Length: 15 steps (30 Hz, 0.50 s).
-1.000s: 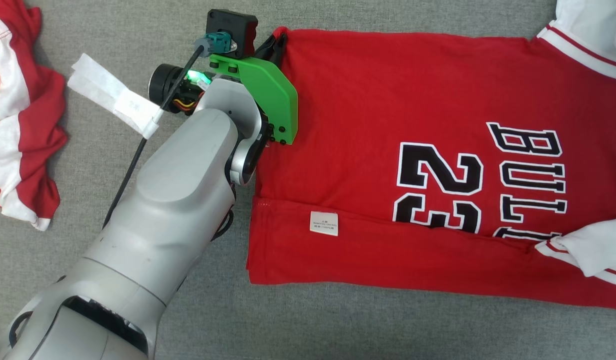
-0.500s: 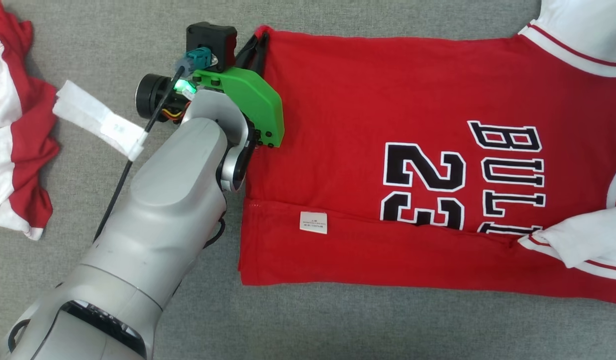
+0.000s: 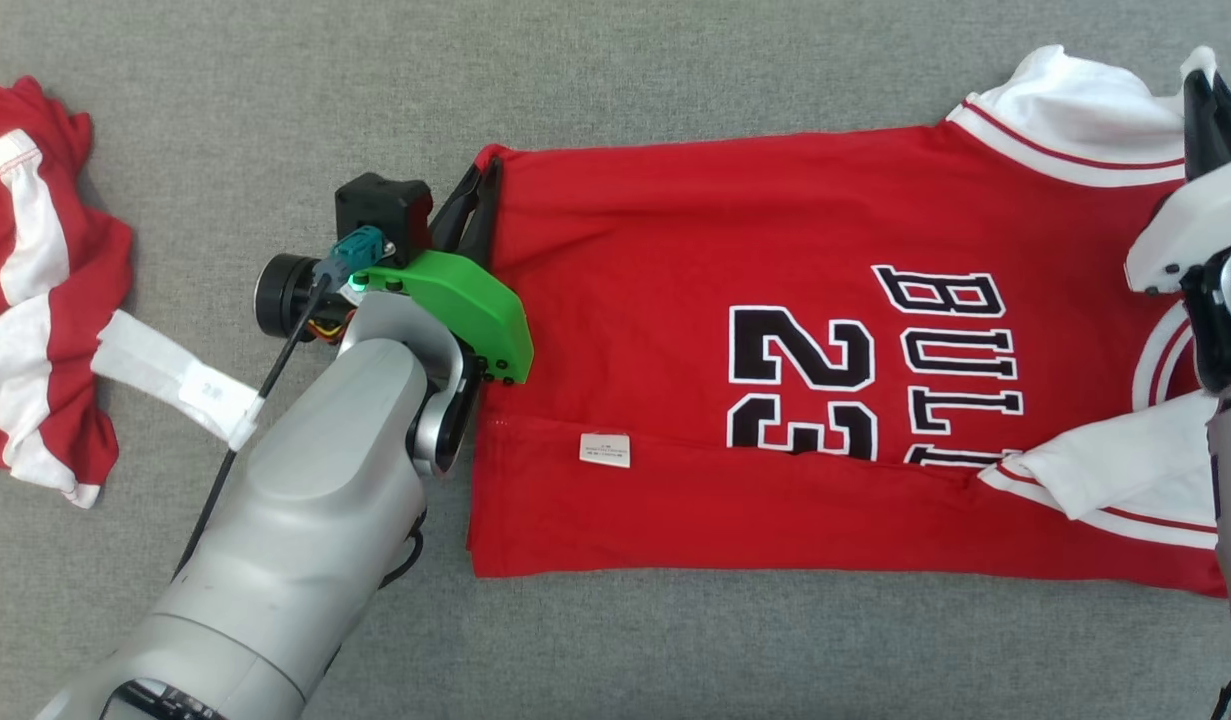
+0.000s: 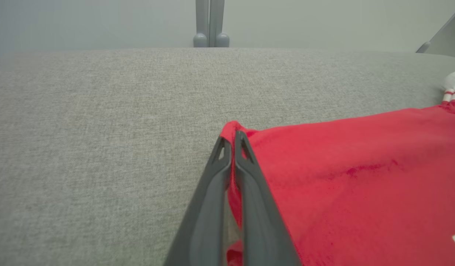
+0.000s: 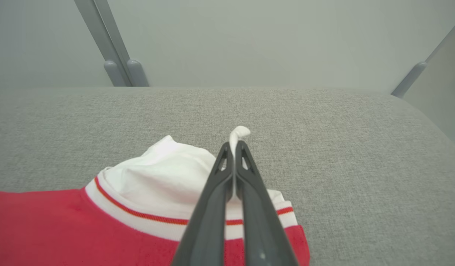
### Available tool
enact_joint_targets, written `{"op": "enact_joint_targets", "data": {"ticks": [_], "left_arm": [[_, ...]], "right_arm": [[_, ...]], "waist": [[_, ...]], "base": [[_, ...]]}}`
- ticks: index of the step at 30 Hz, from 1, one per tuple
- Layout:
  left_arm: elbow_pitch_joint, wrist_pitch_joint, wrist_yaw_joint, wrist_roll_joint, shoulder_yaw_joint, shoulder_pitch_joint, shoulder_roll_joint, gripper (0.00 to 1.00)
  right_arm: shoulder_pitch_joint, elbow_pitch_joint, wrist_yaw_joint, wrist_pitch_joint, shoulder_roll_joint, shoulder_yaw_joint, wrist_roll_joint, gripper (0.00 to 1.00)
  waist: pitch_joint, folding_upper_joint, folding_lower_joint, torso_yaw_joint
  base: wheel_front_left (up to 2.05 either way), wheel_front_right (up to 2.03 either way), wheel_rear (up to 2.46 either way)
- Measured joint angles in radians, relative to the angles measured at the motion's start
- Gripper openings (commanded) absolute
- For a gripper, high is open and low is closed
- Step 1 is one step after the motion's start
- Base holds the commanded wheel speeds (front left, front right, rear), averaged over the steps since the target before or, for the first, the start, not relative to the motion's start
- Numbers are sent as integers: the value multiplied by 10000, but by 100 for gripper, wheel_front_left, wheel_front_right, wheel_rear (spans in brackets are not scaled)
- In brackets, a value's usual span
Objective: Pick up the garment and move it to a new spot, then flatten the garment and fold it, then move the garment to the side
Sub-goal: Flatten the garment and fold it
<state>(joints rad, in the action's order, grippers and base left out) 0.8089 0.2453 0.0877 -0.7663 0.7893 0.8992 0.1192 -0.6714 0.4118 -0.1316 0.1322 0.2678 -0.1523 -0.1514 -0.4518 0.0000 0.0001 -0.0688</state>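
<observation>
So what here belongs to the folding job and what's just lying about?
In the job: flat red jersey with white sleeves; left gripper, shut on its hem corner; right gripper, shut on its white sleeve.
Lying about: crumpled red-and-white garment.

Red jersey (image 3: 675, 230) w/ white sleeves (image 3: 1075, 110), blk lettering (image 3: 855, 350); grey surface (image 3: 675, 80).

Head camera gave me straight-down look, far enough to frame most of jersey (image 3: 775, 220) on grey surface (image 3: 675, 80). My left wrist camera sat low, close, facing along left gripper (image 4: 233, 138) at hem corner (image 4: 231, 127). Right wrist camera likewise, along right gripper (image 5: 234, 147) at white sleeve (image 5: 164, 173). All three shared jersey.
</observation>
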Motion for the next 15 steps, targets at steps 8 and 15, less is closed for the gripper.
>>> {"op": "enact_joint_targets", "data": {"ticks": [8,15], "left_arm": [[-715,159,-105,320,-341,-901,345,0],[-1639,171,-343,865,-1005,-2115,642,0]], "right_arm": [[1598,-683,0,-738,27,226,-414,0],[2687,-1273,0,-652,-71,203,-686,0]], "waist": [[779,0,-1,236],[1267,0,-1,541]], "base": [[0,0,0],[0,0,0]]}}
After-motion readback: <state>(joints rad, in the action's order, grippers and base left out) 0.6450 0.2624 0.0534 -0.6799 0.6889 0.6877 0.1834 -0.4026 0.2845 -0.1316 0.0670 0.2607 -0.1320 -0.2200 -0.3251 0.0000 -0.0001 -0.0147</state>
